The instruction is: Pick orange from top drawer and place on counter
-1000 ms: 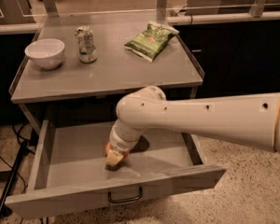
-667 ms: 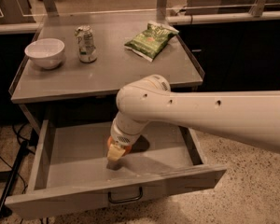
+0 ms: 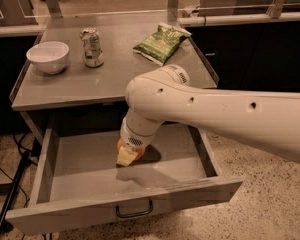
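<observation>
The top drawer [image 3: 80, 211] is pulled out, with its dark loop handle [image 3: 134, 212] at the front. My gripper [image 3: 127, 156] reaches down into the drawer from the thick white arm [image 3: 200, 109]. It is shut on the orange [image 3: 120, 144], which shows only as orange slivers around the pale finger [image 3: 125, 157]. The orange hangs just above the drawer floor, and a shadow lies under it. The grey counter [image 3: 115, 81] is the cabinet top directly behind and above the drawer.
On the counter stand a white bowl [image 3: 48, 56] at the left, a drink can [image 3: 92, 46] beside it and a green chip bag [image 3: 161, 43] at the back right. A black cable and stand [image 3: 12, 194] lie on the floor to the left. A dark-fronted counter [image 3: 250, 39] runs behind.
The arm has risen and swung a little toward the back of the drawer. The gripper and the orange have moved up with it, off the drawer floor.
</observation>
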Tool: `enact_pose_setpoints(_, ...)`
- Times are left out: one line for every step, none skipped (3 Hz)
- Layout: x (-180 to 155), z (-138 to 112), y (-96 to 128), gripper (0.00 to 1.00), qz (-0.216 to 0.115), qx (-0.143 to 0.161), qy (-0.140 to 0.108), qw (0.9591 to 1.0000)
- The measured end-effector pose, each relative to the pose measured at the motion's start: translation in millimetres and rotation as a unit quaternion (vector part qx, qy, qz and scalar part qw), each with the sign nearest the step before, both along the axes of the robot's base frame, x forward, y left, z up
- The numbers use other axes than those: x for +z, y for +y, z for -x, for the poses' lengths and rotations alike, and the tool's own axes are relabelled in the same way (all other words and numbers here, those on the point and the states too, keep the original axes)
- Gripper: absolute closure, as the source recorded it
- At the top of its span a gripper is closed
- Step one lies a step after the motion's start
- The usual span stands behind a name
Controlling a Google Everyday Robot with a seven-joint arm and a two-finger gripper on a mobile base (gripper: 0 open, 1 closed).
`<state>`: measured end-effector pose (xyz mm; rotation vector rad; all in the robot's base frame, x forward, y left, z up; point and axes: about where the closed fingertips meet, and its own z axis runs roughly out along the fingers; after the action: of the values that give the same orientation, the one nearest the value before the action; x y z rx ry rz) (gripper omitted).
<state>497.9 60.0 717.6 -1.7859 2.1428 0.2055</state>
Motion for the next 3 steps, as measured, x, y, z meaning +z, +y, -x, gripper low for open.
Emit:
enact_pose_setpoints(13,-13,-5,1.0,0.004,-0.002,-0.001,1.0)
enact_pose_setpoints(67,-49,-44,1.0,0.024,-0.03,-0.025,0.999)
enact_pose_setpoints(71,-51,-46,1.0,0.024,-0.033,-0.026,0.9988)
